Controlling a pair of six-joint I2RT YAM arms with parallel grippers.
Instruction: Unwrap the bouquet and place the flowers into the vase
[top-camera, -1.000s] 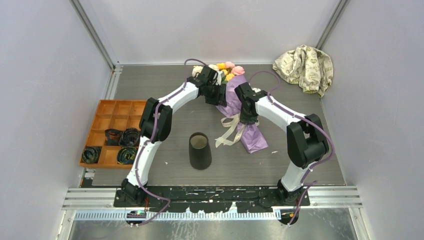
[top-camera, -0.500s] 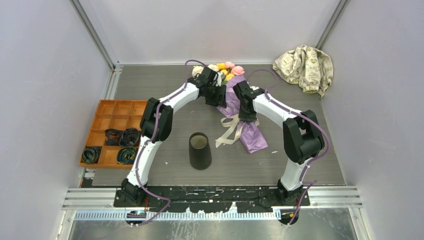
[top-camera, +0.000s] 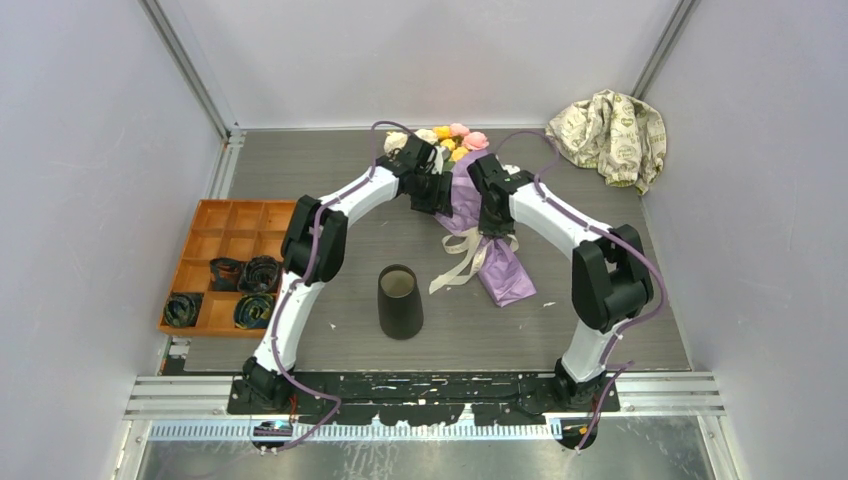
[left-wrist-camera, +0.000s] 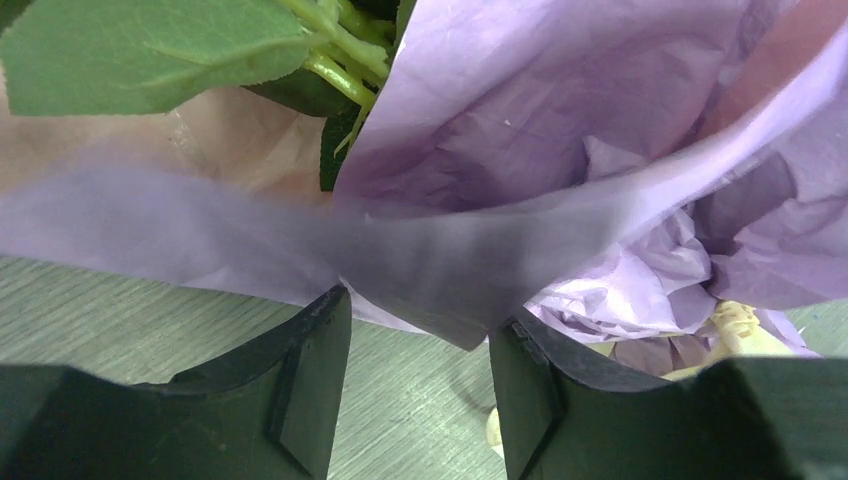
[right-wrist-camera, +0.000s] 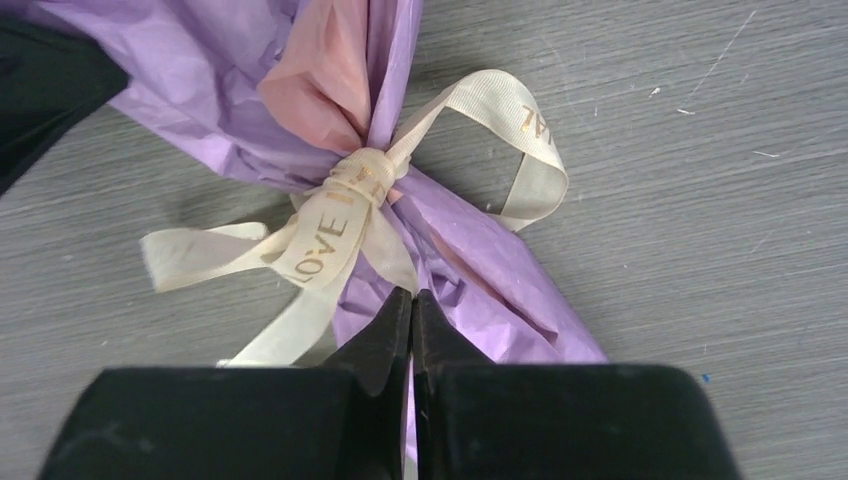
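The right gripper (right-wrist-camera: 412, 312) had its two fingers pressed flat together, the tips just below the knot of the ribbon (right-wrist-camera: 350, 195). Whether a ribbon tail or a slip of paper (right-wrist-camera: 480, 275) was caught between them, I cannot tell. The left gripper (left-wrist-camera: 420, 330) stood with its jaws wide apart, one on each side of a hanging fold of the paper, not closed on it.

The bouquet (top-camera: 478, 225) lay on its side on the table (top-camera: 620, 300) between the two grippers. Its blooms (top-camera: 455, 135) pointed to the far wall and its tied end to the arms. The vase (top-camera: 400, 300) stood upright, near but apart from it (its mouth looked empty).

I judged the bouquet light and soft. The paper was thin and creased, so it would tear or slip if pulled hard. The ribbon looked firmer, and a loose tail seemed the best place to take hold to open the knot. The stems (left-wrist-camera: 335, 45) should be gripped low, not at the blooms.

The right wrist view showed the knot, its loops and the letters on it, while the top view gave only a pale tangle. The left wrist view showed the stems and a leaf (left-wrist-camera: 150, 45) inside the pink lining, hidden from above by the arm. Only the top view showed the vase, the blooms, a cloth (top-camera: 610, 130) and a tray (top-camera: 215, 225).
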